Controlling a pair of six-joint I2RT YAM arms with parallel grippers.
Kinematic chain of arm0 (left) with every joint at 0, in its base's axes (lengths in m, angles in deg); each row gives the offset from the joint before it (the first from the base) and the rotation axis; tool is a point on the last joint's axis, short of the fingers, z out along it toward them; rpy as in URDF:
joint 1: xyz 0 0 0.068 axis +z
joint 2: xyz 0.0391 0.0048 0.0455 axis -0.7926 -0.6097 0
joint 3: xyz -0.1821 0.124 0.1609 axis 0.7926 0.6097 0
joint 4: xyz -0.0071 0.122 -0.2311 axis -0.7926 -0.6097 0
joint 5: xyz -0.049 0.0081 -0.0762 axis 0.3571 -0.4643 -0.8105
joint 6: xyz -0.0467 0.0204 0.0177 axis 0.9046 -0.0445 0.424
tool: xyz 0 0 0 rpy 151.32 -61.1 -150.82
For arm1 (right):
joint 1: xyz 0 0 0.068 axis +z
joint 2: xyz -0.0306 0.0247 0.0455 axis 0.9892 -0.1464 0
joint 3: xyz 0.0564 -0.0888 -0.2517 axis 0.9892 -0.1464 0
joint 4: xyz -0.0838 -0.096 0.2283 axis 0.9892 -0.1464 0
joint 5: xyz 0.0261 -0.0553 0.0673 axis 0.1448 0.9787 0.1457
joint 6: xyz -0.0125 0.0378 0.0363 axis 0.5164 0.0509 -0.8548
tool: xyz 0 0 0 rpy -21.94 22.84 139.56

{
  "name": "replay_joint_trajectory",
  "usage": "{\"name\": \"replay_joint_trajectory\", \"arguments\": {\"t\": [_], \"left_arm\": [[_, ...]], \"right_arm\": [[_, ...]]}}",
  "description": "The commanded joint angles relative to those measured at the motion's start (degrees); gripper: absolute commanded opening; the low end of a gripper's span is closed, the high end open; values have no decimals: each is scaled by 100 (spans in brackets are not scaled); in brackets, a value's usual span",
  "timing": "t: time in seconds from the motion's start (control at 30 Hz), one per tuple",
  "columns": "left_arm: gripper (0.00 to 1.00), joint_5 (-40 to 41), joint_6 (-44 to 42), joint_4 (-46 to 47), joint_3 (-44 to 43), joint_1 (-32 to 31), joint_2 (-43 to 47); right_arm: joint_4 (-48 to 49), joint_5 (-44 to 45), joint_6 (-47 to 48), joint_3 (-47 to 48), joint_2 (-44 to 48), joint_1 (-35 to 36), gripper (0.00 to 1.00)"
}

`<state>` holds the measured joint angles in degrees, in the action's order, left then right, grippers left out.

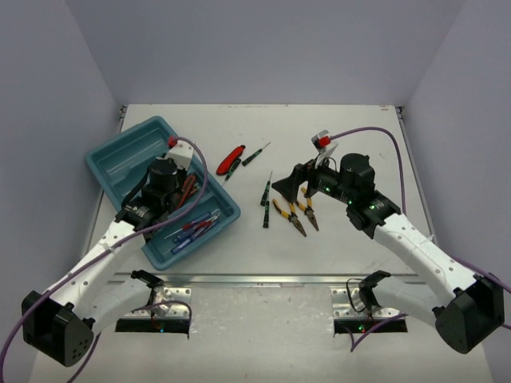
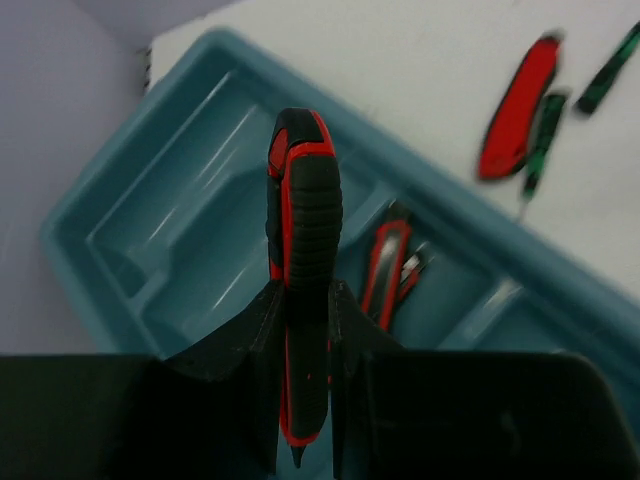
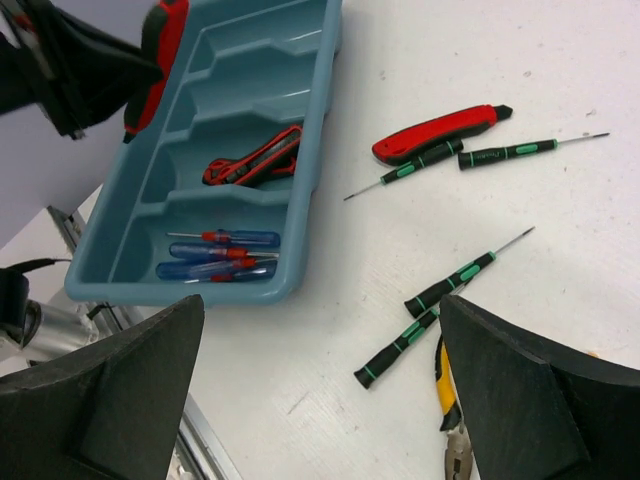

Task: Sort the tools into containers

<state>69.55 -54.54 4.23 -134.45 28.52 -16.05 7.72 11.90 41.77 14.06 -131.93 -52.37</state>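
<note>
The teal tray (image 1: pixel 120 159) lies at the left. My left gripper (image 2: pixel 305 335) hangs over its middle compartments, shut on a red-and-black cutter (image 2: pixel 305 215) held upright. More red cutters (image 2: pixel 385 265) lie in one compartment, and blue screwdrivers (image 3: pixel 215 255) in the end one. My right gripper (image 3: pixel 320 390) is open and empty above bare table. Two black-green screwdrivers (image 3: pixel 450 285) and yellow pliers (image 1: pixel 295 214) lie close by it. Another red cutter (image 3: pixel 435 133) and two more black-green screwdrivers (image 3: pixel 505 152) lie further back.
The tray's two far compartments (image 2: pixel 170 230) hold nothing. Grey walls close in the table on the left, right and back. A metal rail (image 1: pixel 263 279) runs along the near edge.
</note>
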Motion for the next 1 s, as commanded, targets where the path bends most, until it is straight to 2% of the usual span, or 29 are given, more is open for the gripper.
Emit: {"name": "replay_joint_trajectory", "arguments": {"t": [0.0,0.17,0.2,0.3,0.4,0.53,0.57,0.63,0.73,0.83,0.87,0.93,0.97], "left_arm": [[0,188,-1904,38,670,378,341],[0,19,-2171,15,946,378,267],[3,-78,-2156,-32,948,378,236],[21,-168,-2193,-49,983,361,150],[53,-63,-2171,18,999,361,44],[69,-149,-2082,138,965,361,34],[78,-66,-2048,172,965,361,25],[86,28,-1996,263,924,359,41],[99,118,-1628,329,647,361,109],[100,148,-719,306,175,361,8],[100,69,-257,133,-187,361,-173],[100,-89,97,-211,-736,361,-572],[100,-154,292,-508,-1313,361,-1154]], "right_arm": [[115,-290,29,7,58,-47,99],[119,-379,-10,68,-114,-56,99],[119,-378,-11,64,-113,-61,99],[111,-376,-7,60,-91,-75,99],[111,-414,-14,60,-84,-90,99],[102,-435,-24,60,-83,-109,99],[85,-435,-24,68,-91,-101,99],[68,-444,-15,77,-83,-109,99],[17,-444,-23,102,-58,-117,99],[-176,-444,-73,219,-14,-134,99],[-246,-437,-98,299,31,-128,99],[-626,-388,-120,449,71,-128,99],[-885,-330,-115,574,92,-132,99]]}}
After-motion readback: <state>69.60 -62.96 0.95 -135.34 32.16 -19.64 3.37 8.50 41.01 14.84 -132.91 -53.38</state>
